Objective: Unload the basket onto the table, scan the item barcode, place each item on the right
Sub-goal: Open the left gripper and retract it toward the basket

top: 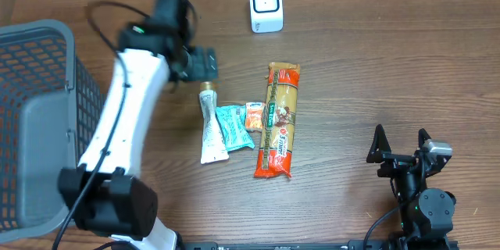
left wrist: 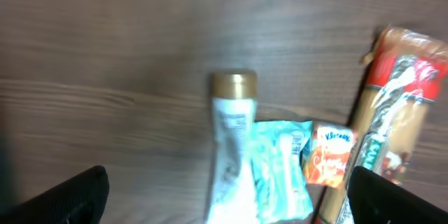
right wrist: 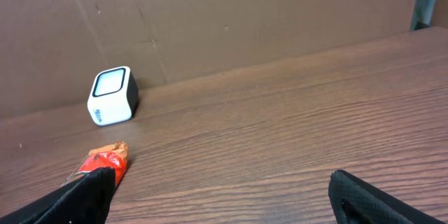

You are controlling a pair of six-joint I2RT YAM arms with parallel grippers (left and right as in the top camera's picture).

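Tube [top: 209, 127]: white, gold cap, lying flat, cap up-frame, left of centre. Scanner [top: 266, 5]: white cube, upright, top centre.

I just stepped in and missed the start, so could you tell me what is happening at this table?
The left hand hovers open, holding nothing, just behind a gold-capped tube. The tube lies beside a teal packet, a small orange packet and a bag of pasta. No item is at the white scanner at the back. The right hand sits open and empty off to its side.
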